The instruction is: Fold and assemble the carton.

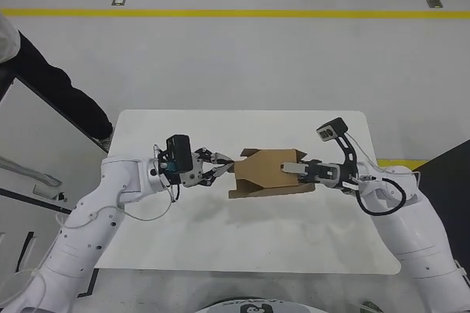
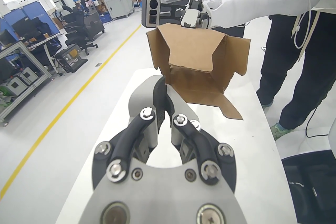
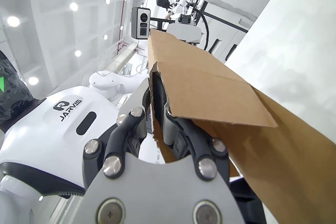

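Hanging between two arms over the white rectangular bench, the brown corrugated-cardboard carton is half opened into a tube, its end flaps loose. Whether its lowest flap touches the surface I cannot tell. The right gripper is clenched on an upper panel, with cardboard sandwiched between its black pads. The left gripper has its fingers drawn together at the opposite end, apparently nipping the edge of a wall right at the fingertips.

That shallow left-hand bite is the main risk, I judge. With so little board between the pads, a pull or twist from the other arm could tug the edge free. The carton would then swing from the right grasp alone or collapse flat. If the arms draw apart or push together unevenly, the tube may skew into a rhombus, crease off its score lines, or tear at the slit corners. The pointed lower flap, angled down toward the bench, could catch on the surface and fold the wrong way if the carton is lowered. A hard squeeze may also dent the corrugation.

Counted: one carton, one bench, two grippers, both closed on the carton.
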